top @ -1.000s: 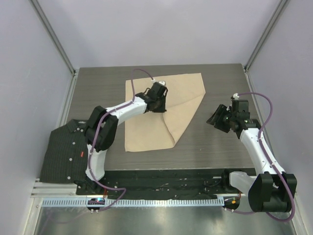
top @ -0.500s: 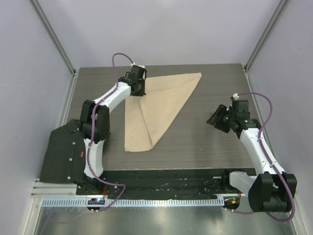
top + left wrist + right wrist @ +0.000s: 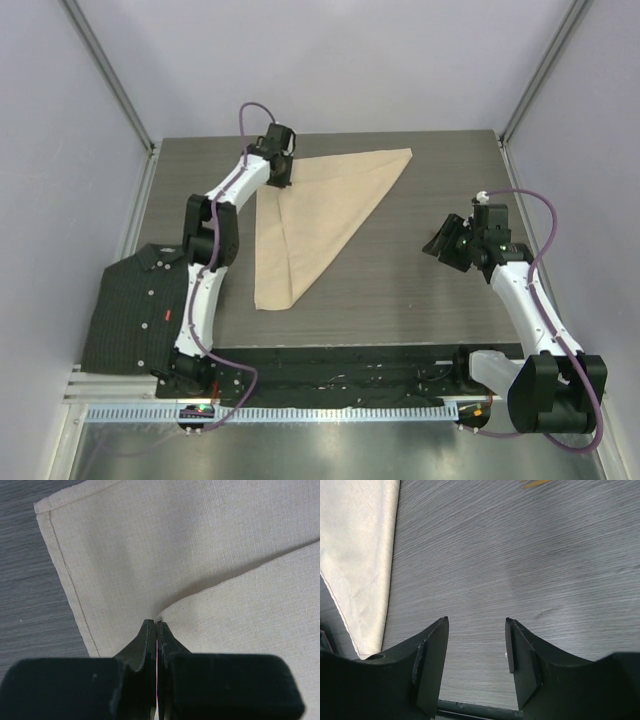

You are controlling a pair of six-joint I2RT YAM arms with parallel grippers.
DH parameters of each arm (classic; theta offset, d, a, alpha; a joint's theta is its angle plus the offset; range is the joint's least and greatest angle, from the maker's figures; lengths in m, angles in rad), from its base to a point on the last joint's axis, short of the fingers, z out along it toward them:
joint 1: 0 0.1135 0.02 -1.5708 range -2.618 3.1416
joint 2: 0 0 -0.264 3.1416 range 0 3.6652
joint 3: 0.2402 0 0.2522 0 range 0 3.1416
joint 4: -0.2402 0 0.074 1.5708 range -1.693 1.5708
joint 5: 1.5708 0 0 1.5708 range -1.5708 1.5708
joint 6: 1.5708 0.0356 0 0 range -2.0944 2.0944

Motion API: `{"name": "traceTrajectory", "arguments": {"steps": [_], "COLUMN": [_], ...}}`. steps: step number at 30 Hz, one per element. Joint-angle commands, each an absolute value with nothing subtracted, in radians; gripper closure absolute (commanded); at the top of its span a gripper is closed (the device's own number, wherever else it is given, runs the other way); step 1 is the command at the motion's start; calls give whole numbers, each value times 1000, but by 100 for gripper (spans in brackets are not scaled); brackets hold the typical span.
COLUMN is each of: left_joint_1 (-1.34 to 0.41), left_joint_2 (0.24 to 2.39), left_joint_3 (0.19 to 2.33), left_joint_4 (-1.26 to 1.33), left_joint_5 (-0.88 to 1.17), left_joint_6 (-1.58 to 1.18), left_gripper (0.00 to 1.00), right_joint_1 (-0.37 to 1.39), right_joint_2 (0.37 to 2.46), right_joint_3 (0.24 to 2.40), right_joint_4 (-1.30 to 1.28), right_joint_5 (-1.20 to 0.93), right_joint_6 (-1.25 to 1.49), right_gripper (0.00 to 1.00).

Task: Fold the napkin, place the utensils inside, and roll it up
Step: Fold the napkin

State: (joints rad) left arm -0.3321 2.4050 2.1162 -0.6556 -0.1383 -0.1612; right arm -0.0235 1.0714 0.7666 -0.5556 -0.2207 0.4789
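The beige napkin [image 3: 320,215] lies on the dark wood table, folded over into a long triangle with its point at the near left. My left gripper [image 3: 281,176] is at the napkin's far left corner, shut on the corner of the top layer. In the left wrist view the jaws [image 3: 157,623] pinch the folded flap [image 3: 240,600] just above the lower layer [image 3: 125,545]. My right gripper [image 3: 445,241] is open and empty over bare table to the right of the napkin. The napkin's edge [image 3: 355,555] shows at the left of the right wrist view. No utensils are in view.
A dark ribbed shirt [image 3: 135,310] lies folded at the table's near left corner. Grey walls and metal posts stand around the table. A small yellow sliver [image 3: 535,483] shows at the top edge of the right wrist view; I cannot tell what it is.
My left gripper has carried the napkin's corner from the middle to the far left corner, folding the cloth into a narrower triangle. The right arm has not moved.
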Motion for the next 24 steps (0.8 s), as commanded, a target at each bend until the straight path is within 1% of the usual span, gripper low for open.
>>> {"name": "traceTrajectory", "arguments": {"steps": [1, 17, 24], "left_joint_1": [-304, -247, -230], "left_joint_2": [2411, 2499, 2517], "left_joint_3": [2209, 2362, 2379], "left_joint_4": [-681, -649, -612], "left_joint_5": [-140, -86, -84], "left_joint_6": [-106, -29, -5], "left_gripper": [100, 100, 100], "right_joint_1": [-28, -28, -28], "right_joint_2": [1071, 1111, 1129], "right_joint_3": [779, 776, 776], "right_joint_4": [-551, -545, -535], "right_joint_5": [-202, -184, -179], "right_joint_6": [477, 474, 476], "right_gripper": [43, 43, 43]}}
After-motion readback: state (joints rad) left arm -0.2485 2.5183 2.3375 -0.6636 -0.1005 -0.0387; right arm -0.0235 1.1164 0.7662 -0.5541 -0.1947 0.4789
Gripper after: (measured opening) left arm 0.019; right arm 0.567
